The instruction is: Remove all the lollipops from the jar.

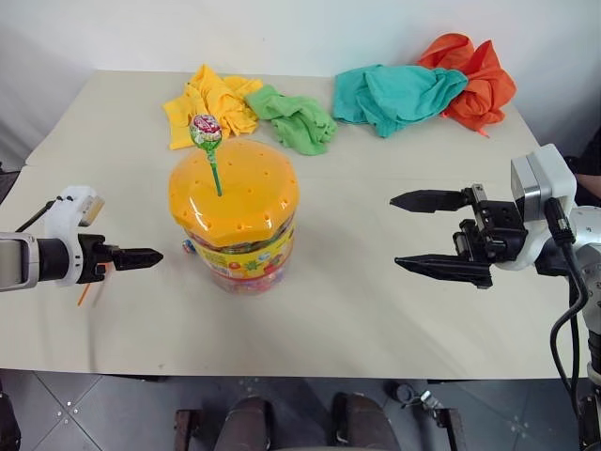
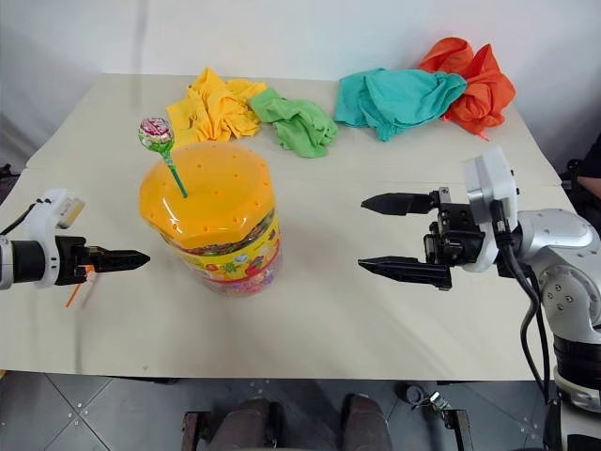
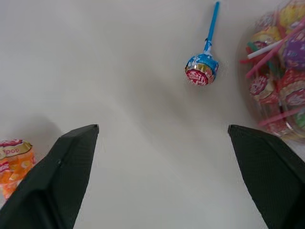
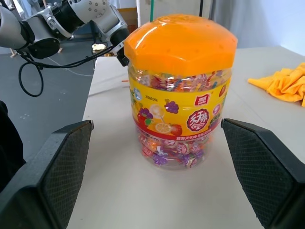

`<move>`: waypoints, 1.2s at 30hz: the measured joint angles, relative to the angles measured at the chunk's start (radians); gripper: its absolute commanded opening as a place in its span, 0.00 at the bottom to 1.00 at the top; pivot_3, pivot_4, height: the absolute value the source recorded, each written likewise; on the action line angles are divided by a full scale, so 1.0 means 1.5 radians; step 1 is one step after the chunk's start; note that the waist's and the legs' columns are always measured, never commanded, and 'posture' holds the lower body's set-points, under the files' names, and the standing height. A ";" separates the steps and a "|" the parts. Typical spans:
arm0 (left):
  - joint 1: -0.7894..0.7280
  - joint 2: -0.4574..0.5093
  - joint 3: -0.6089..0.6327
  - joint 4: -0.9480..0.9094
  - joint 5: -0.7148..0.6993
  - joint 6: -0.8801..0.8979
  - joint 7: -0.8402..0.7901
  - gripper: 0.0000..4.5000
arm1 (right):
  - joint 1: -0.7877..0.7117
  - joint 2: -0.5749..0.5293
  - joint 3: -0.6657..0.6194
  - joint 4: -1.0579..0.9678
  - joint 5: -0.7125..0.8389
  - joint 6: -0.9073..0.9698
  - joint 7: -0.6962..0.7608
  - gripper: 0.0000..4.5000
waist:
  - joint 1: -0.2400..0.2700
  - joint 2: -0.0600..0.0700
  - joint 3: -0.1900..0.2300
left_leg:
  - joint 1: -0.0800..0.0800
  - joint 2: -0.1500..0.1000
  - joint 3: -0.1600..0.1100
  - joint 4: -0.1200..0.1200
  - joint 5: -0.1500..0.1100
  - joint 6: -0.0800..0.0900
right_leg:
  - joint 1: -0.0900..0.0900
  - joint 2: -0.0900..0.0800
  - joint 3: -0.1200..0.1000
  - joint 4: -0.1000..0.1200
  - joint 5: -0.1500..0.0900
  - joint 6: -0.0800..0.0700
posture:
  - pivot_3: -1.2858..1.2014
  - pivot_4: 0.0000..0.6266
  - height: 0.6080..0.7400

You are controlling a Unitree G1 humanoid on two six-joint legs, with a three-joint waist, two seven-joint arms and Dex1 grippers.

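Observation:
The jar [image 1: 235, 221], a clear tub with a domed orange lid, stands on the table left of centre. One lollipop [image 1: 206, 132] with a green stick stands upright in a hole of the lid. A blue-stick lollipop [image 3: 202, 69] lies on the table near the jar's base [image 3: 281, 71]. An orange-wrapped lollipop [image 3: 14, 164] lies beside my left gripper's fingers, its orange stick [image 1: 84, 293] on the table. My left gripper [image 3: 163, 129] hangs open to the left of the jar, holding nothing. To the right of the jar my right gripper [image 1: 418, 235] points at it, open wide and empty.
Crumpled cloths lie along the far side of the table: yellow [image 1: 211, 103], green [image 1: 296, 117], teal [image 1: 394, 94] and orange [image 1: 474, 80]. The table's front edge [image 1: 300, 376] runs well in front of both grippers.

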State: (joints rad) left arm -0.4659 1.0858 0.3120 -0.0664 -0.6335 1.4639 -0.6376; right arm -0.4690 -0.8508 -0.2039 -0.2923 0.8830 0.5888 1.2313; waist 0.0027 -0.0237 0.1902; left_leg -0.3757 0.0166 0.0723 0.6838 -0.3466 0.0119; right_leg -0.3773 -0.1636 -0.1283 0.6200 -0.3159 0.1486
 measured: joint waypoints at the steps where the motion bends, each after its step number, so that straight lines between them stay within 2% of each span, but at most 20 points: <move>1: -0.002 0.004 0.000 0.000 -0.001 -0.013 -0.010 0.99 | -0.002 -0.002 -0.001 0.005 -0.002 0.000 0.000 1.00 | 0.000 0.000 0.000 | 0.000 0.000 0.000 0.000 0.000 0.000 | 0.000 0.000 0.000 0.000 0.000 0.000 | 0.52 0.24 1.00; 8: -0.052 0.011 0.067 0.002 -0.036 -0.208 -0.149 0.99 | -0.034 -0.064 -0.016 0.014 -0.014 0.023 -0.022 1.00 | 0.000 0.000 0.000 | 0.000 0.000 0.000 0.000 0.000 0.000 | 0.000 0.000 0.000 0.000 0.000 0.000 | 0.52 0.24 1.00; 13: -0.065 -0.048 0.095 0.049 -0.055 -0.388 -0.279 0.99 | -0.082 -0.066 -0.015 0.010 0.002 0.074 -0.072 1.00 | -0.003 0.001 0.000 | 0.000 0.000 0.005 0.000 0.000 0.000 | 0.000 0.000 0.000 0.000 0.000 0.000 | 0.52 0.24 1.00; 17: -0.081 -0.086 0.072 0.080 -0.077 -0.515 -0.444 0.99 | -0.186 0.013 0.055 -0.049 0.008 0.093 -0.140 1.00 | -0.005 0.001 0.000 | 0.000 0.001 0.007 0.000 0.000 -0.001 | -0.001 0.001 -0.001 0.001 0.000 0.000 | 0.52 0.24 1.00; 21: -0.076 -0.098 0.068 0.090 -0.089 -0.563 -0.519 0.99 | -0.263 0.097 0.157 -0.015 -0.039 0.117 -0.181 1.00 | -0.006 0.001 0.000 | 0.000 0.001 0.008 0.000 0.000 0.000 | -0.002 0.000 0.000 0.001 0.000 0.000 | 0.52 0.24 1.00; 27: -0.052 -0.083 0.095 0.092 -0.124 -0.562 -0.549 0.99 | -0.322 0.199 0.195 0.026 -0.049 0.111 -0.177 1.00 | -0.006 0.001 0.000 | -0.001 0.001 0.007 0.000 0.000 0.000 | -0.003 0.000 -0.001 0.002 0.000 0.000 | 0.52 0.24 1.00; 36: 0.049 -0.012 0.195 0.144 -0.119 -0.592 -0.575 0.99 | -0.386 0.315 0.228 0.090 -0.084 0.075 -0.161 1.00 | -0.023 0.001 0.000 | -0.001 0.001 0.007 -0.001 0.000 0.000 | -0.005 0.000 -0.002 0.004 0.000 0.000 | 0.52 0.24 1.00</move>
State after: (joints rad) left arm -0.3925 1.0680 0.6047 0.1502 -0.8115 0.5755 -1.5001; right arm -1.0481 -0.3781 0.1386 -0.1572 0.7569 0.7011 0.9891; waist -0.0318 -0.0227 0.1907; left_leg -0.3773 0.0183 0.0834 0.6827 -0.3466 0.0117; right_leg -0.3849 -0.1632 -0.1308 0.6253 -0.3161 0.1482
